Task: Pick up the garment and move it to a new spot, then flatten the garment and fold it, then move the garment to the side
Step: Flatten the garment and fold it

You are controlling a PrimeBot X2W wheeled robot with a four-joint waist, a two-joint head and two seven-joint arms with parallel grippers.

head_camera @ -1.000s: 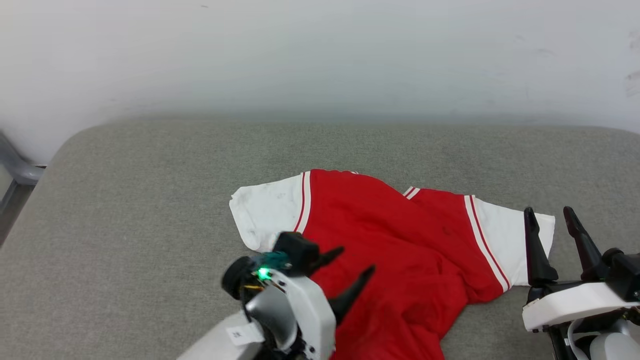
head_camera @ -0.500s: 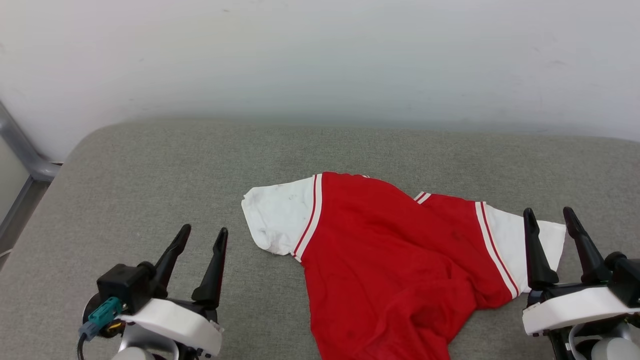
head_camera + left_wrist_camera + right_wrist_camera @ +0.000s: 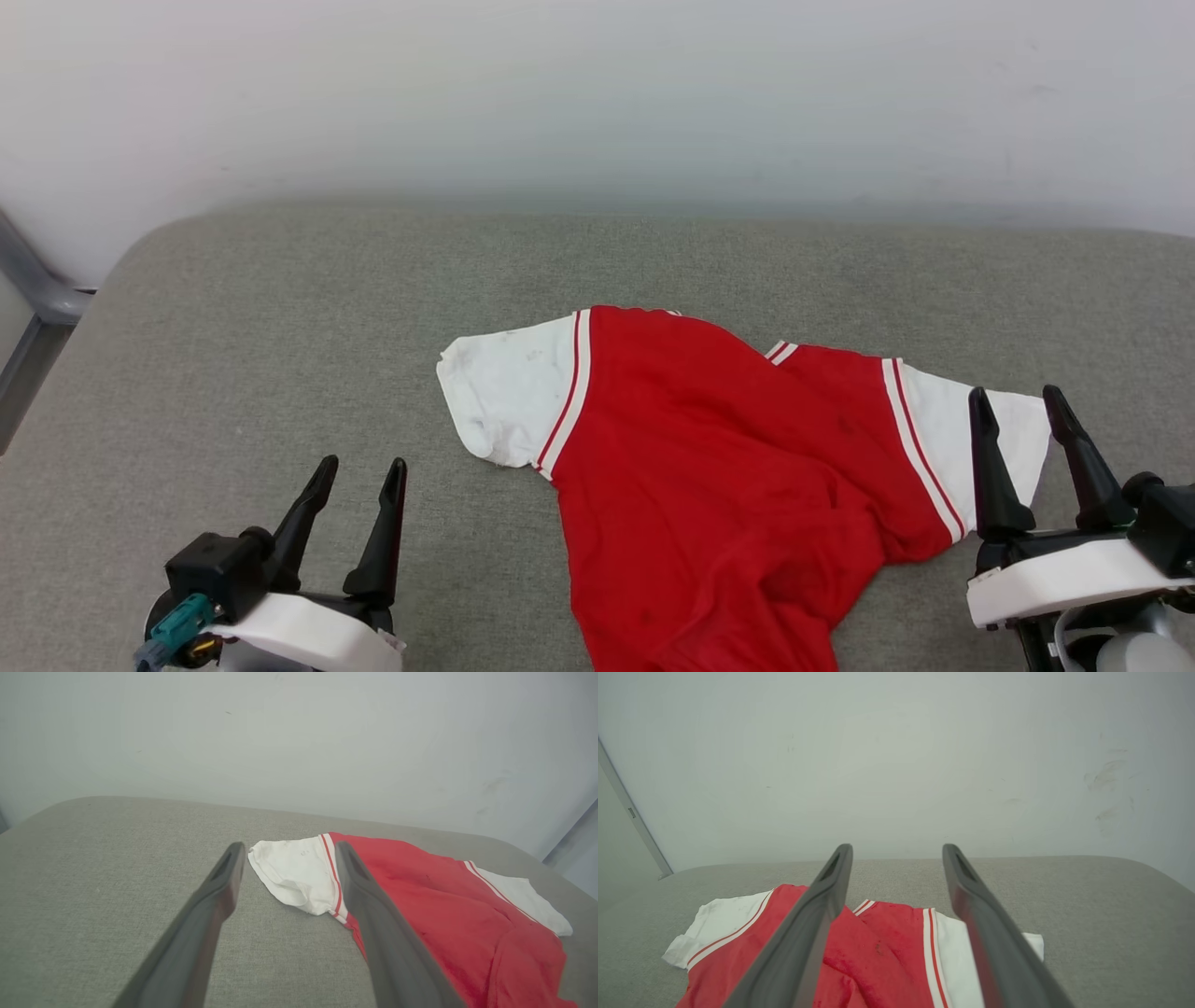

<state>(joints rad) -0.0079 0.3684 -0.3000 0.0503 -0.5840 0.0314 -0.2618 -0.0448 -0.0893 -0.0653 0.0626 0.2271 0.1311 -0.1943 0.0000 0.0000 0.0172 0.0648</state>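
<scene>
The garment (image 3: 728, 467) is lying crumpled on the grey padded surface (image 3: 280, 327), from the centre to the lower right of the head view. The red body is all bunched up and runs off the bottom edge of the frame. One white sleeve sticks out just left of the middle, the other pokes out on the right. There's stripe trim at both sleeve seams, plus a bit of striped collar peeking out near the top of the red.

The left gripper (image 3: 364, 462) sits in the lower left corner, fingers spread apart with nothing between them. It's over bare cushion, near the left sleeve but clear of it. The right gripper (image 3: 1015, 392) is in the lower right, also spread wide and not pinching anything. Its tips overlap the right sleeve in the frame, but I can't tell if they actually touch the fabric.

A plain pale wall (image 3: 597, 93) fills the top, with a grey metal bar (image 3: 37, 308) at the far left edge.
</scene>
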